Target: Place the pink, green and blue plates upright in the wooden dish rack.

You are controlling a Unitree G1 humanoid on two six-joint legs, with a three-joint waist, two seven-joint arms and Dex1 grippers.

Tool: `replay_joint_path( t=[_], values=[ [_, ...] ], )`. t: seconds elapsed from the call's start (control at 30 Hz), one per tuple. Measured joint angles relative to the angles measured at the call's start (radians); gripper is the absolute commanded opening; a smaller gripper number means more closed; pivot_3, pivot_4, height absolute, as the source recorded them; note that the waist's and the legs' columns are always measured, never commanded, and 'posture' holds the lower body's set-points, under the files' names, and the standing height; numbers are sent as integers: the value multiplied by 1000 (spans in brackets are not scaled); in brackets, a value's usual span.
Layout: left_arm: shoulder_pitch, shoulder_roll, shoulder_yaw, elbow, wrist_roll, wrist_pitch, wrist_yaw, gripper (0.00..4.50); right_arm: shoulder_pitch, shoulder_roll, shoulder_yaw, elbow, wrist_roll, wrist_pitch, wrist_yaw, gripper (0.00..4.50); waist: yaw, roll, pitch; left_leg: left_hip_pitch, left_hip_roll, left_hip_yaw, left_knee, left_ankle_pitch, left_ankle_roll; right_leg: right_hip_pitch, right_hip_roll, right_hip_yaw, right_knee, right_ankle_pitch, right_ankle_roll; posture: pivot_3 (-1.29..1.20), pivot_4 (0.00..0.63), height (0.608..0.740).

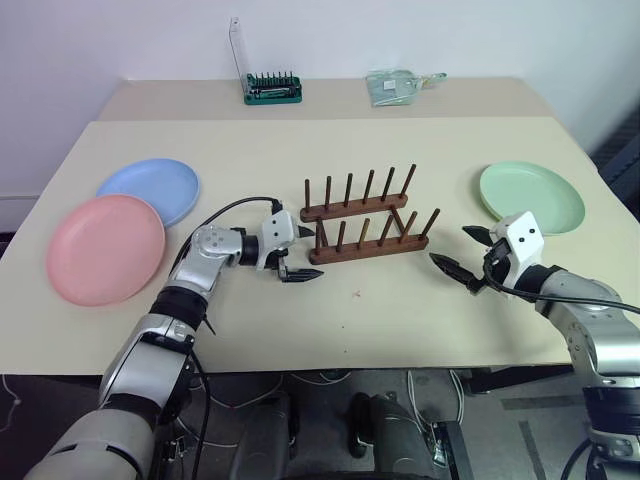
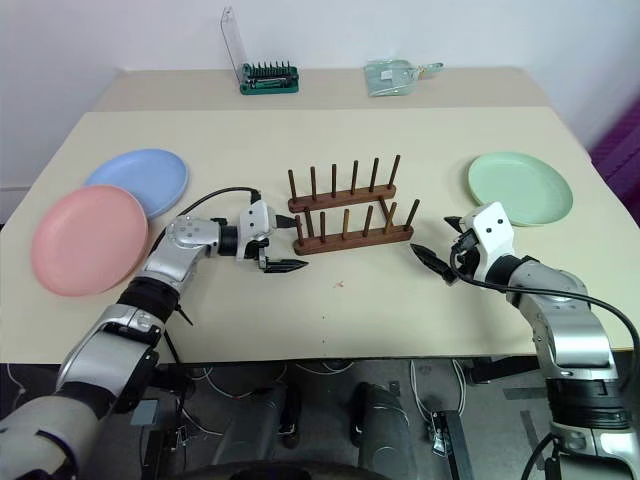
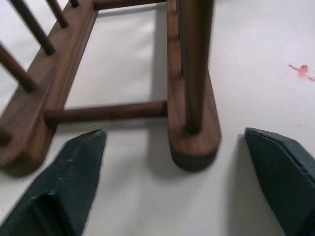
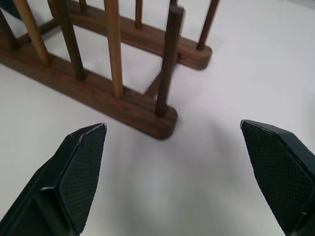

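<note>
The wooden dish rack (image 1: 365,225) stands empty at the middle of the table, its pegs upright. My left gripper (image 1: 300,253) is open at the rack's left end, one finger on each side of the near rail's rounded tip (image 3: 193,147) without touching it. My right gripper (image 1: 458,250) is open a short way off the rack's right end (image 4: 162,123), holding nothing. The pink plate (image 1: 105,248) lies flat at the table's left, and the blue plate (image 1: 150,188) lies just behind it with their rims meeting. The green plate (image 1: 530,196) lies flat at the right, behind my right gripper.
A green bit holder (image 1: 272,90) with its clear lid raised and a small plastic bag (image 1: 395,88) sit on the far table. A small red mark (image 1: 356,294) is on the tabletop in front of the rack. Bare table (image 1: 380,320) stretches along the front edge.
</note>
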Motion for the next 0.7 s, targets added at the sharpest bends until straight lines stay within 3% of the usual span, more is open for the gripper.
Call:
replay_joint_path(
  t=[0.07, 0.17, 0.27, 0.3, 0.5, 0.7],
  values=[
    [81, 45, 34, -108, -26, 63, 13, 3617, 2, -22, 12, -3, -1, 1, 29, 3231, -16, 1, -1, 1, 2, 0, 0, 0, 0, 1, 1, 0, 1, 0, 0, 0, 150, 730],
    [211, 100, 77, -290, -72, 188, 31, 1977, 1, -37, 47, -2, -16, 1, 60, 1510, -31, 1, -1, 3, 6, 1, 0, 0, 0, 1, 5, 1, 0, 0, -1, 0, 150, 730],
    [279, 125, 85, -425, -89, 291, 42, 636, -4, -37, 93, 0, -37, 0, 72, 138, -31, 2, -1, 3, 8, 0, 0, 0, -1, 1, 8, 1, 0, -2, -3, 0, 150, 730],
    [301, 132, 83, -477, -92, 329, 51, 154, -8, -36, 111, 3, -50, -2, 72, 0, -30, 2, -1, 3, 8, 0, 0, 0, -1, 1, 8, 2, 0, -2, -4, 0, 150, 730],
    [331, 116, 15, -634, -57, 443, 107, 154, -86, -3, 208, 32, -125, -2, 48, 0, -9, 2, -1, 3, 7, 2, 0, 0, -1, 1, 7, 3, -1, -2, -5, 0, 150, 730],
    [263, 47, -51, -575, 41, 404, 231, 154, -166, 75, 288, 118, -208, -1, -16, 0, 15, 3, -2, 3, 6, 3, 2, 0, -1, 3, 7, 5, -2, -2, -6, 0, 150, 730]
  ],
)
